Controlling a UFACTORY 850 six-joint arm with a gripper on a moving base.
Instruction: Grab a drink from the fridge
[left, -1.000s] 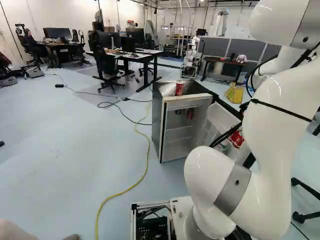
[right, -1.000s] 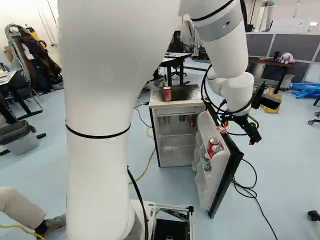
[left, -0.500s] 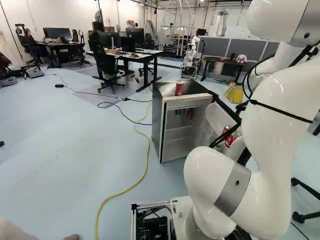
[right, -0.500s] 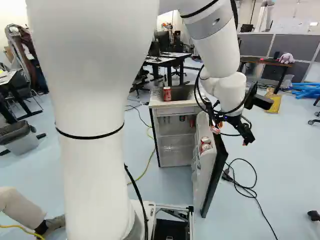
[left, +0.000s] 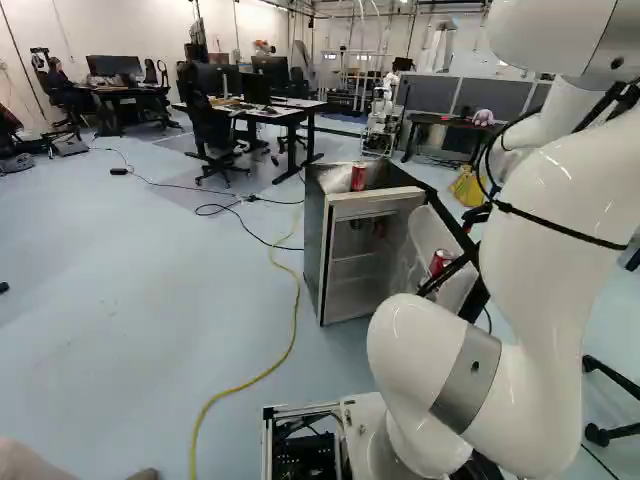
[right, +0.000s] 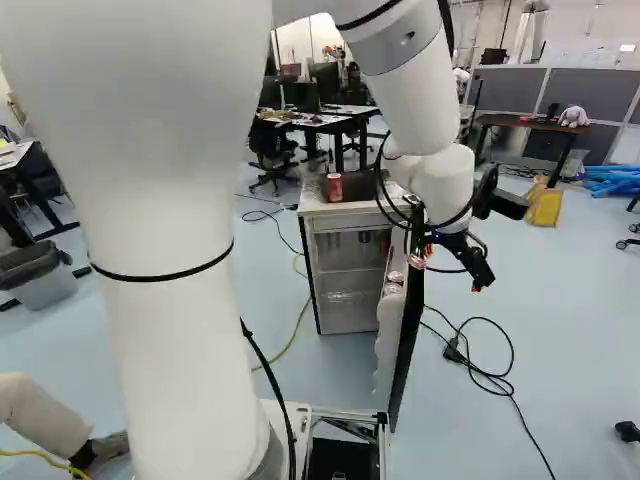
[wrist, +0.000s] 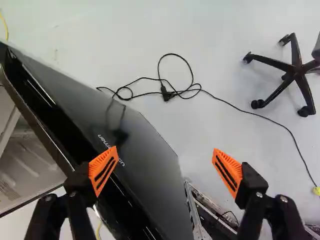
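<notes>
Red metal drink cans (right: 395, 281) sit in the white inner shelves of the open, black-backed door (right: 406, 330) of a small, dark-sided fridge (right: 307, 250). They are just below and beside the black two-fingered gripper (right: 447, 275), on the door's fridge side. The gripper is at the door's upper edge, its fingers wide apart: one orange pad (wrist: 104, 171) is over the black edge strip, the other over the floor outside. Part of the door lies between them; whether either pad touches it, I cannot tell. Neither finger has a can.

Another red can (right: 334, 188) stands upright on top of the fridge, well apart from the gripper.

The door itself stands between the outer finger and the shelved cans. The white arm (left: 560, 200) hides part of the door from the left base view.

On the floor outside the fridge door, a black cable (wrist: 167, 92) lies in loose loops, with a black wheeled chair base (wrist: 296, 70) farther from the fridge. A yellow cable (left: 296, 300) runs along the floor on the fridge's other side, and a dark-legged desk (left: 290, 115) stands beyond the fridge.
</notes>
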